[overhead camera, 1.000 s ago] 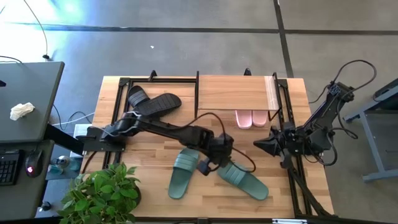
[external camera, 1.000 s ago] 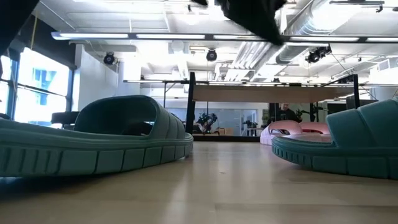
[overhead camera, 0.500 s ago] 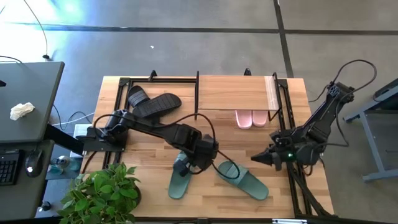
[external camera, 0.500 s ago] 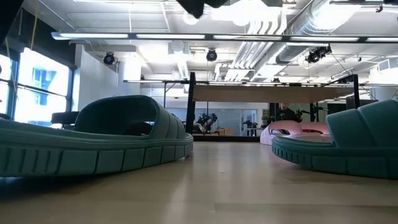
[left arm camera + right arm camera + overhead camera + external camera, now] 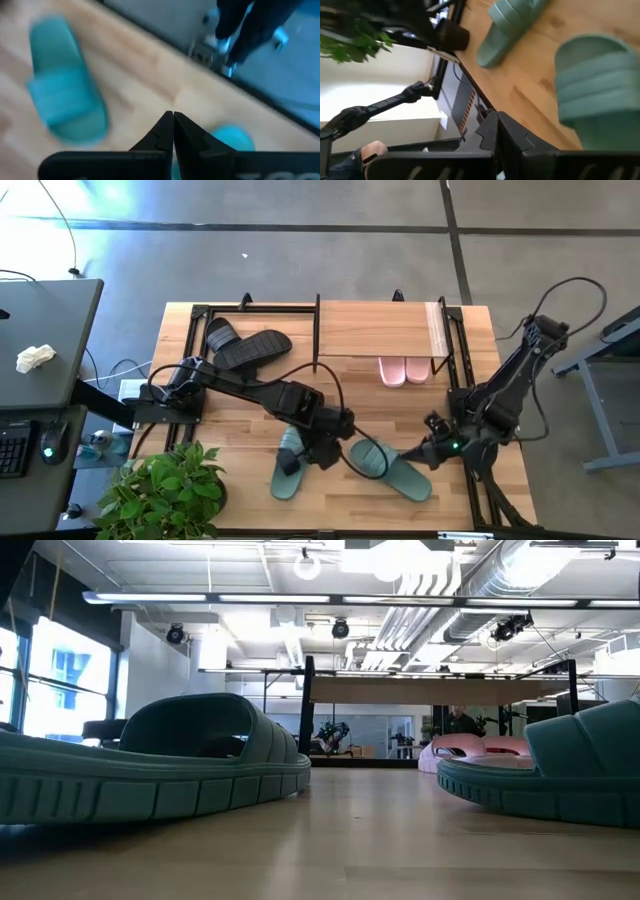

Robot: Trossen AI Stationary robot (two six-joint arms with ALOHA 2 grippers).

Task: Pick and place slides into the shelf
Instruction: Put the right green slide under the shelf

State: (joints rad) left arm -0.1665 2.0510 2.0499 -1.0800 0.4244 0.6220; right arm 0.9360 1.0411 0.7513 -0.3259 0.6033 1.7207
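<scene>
Two dark green slides lie sole-down on the table's near half, one to the left (image 5: 288, 465) and one to the right (image 5: 390, 468). A pale pink pair (image 5: 404, 370) stands under the shelf (image 5: 380, 330), and a black pair (image 5: 245, 345) lies at the far left. My left gripper (image 5: 327, 458) hangs shut above the gap between the green slides. My right gripper (image 5: 407, 458) is shut, pointing left, close by the right green slide's end. In its wrist view that slide (image 5: 595, 90) lies off to the right of the fingers (image 5: 496, 122).
A potted plant (image 5: 165, 490) stands at the table's near left corner. Black frame rails (image 5: 470, 470) run along the table's right side under my right arm. Bare wood shows between the green slides and the shelf.
My left gripper has risen from between the green slides and tipped, leaving the low view's top edge. My right gripper has come down toward the table's near edge and the right green slide, rolling as it went. Both stay shut. The slides have not moved.
</scene>
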